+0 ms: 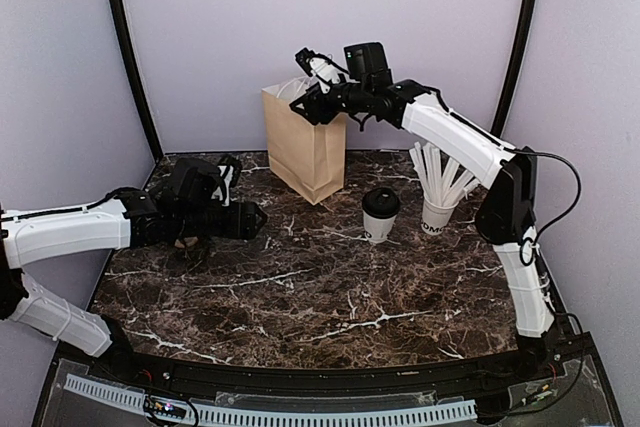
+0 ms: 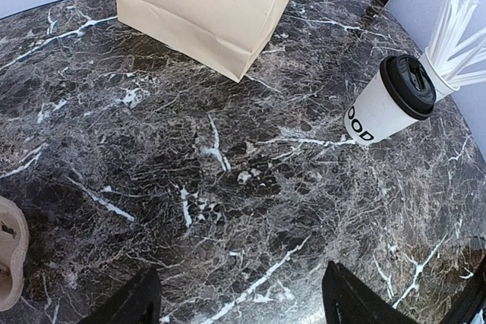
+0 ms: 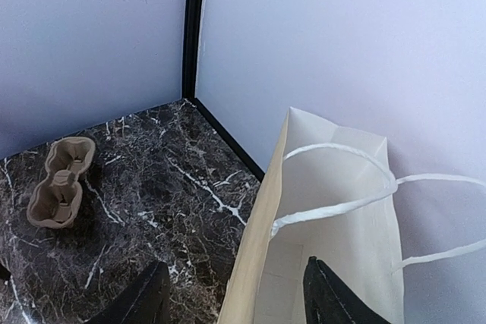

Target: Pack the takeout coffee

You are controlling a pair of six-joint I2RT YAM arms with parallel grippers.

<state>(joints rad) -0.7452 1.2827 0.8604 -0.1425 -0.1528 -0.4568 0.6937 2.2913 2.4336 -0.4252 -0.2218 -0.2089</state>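
The takeout coffee (image 1: 380, 215), a white paper cup with dark lettering and a black lid, stands upright mid-table, right of the brown paper bag (image 1: 305, 147). It also shows in the left wrist view (image 2: 387, 104). My left gripper (image 1: 258, 218) is open and empty, low over the table's left side, well short of the cup; in its own view (image 2: 243, 305) only marble lies between the fingers. My right gripper (image 1: 306, 97) is open and empty, held above the bag's open top. In its own view (image 3: 239, 305) the fingers straddle the bag's near wall (image 3: 262, 263).
A white cup of wrapped straws (image 1: 437, 209) stands just right of the coffee, and shows in the left wrist view (image 2: 456, 28). A brown pulp cup carrier (image 1: 185, 243) lies under my left arm, also in the right wrist view (image 3: 61, 184). The bag's white handles (image 3: 342, 202) stand up.
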